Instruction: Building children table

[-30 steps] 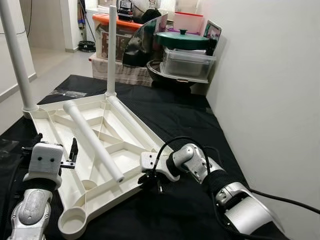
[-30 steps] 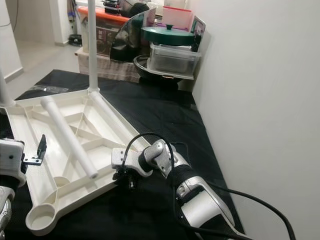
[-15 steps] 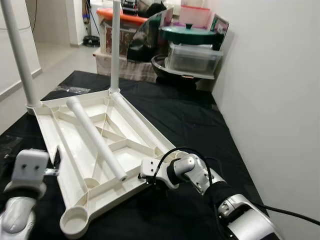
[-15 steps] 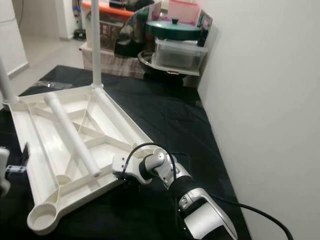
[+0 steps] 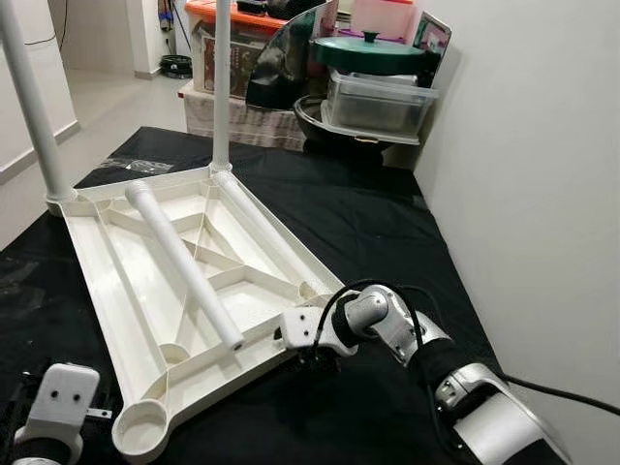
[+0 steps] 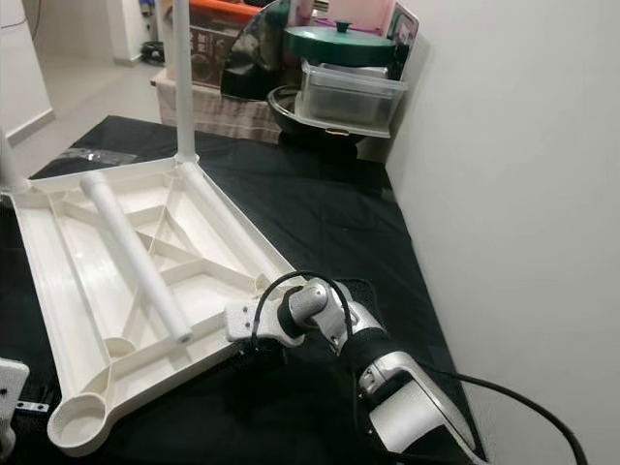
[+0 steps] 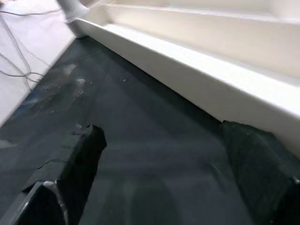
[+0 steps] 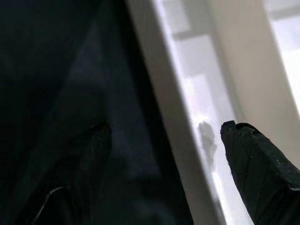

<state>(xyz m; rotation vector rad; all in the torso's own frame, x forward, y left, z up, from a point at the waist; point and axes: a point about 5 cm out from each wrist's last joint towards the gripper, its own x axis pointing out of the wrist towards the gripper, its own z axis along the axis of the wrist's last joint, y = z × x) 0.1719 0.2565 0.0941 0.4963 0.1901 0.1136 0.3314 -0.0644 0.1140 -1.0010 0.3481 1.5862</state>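
I have the white tabletop lying upside down on the black cloth, ribs facing up. Two legs are already fitted and stand upright at its far corners — one leg at the far middle, another leg at the far left. A third, loose leg lies slantwise across the ribs, its near end by the middle of the near short side.

My right gripper is down at the tabletop's near right corner, pressed low against the rim. In the right wrist view its two black fingers are spread apart, one over the dark cloth and one over the white rim — released, gripping nothing.

My left gripper is low at the near left, just beside the tabletop's long side. The left wrist view shows its fingers parted over the cloth with the white side wall close by, not touching it.

Beyond the cloth, against the wall, sit a clear box with a green lid on top.
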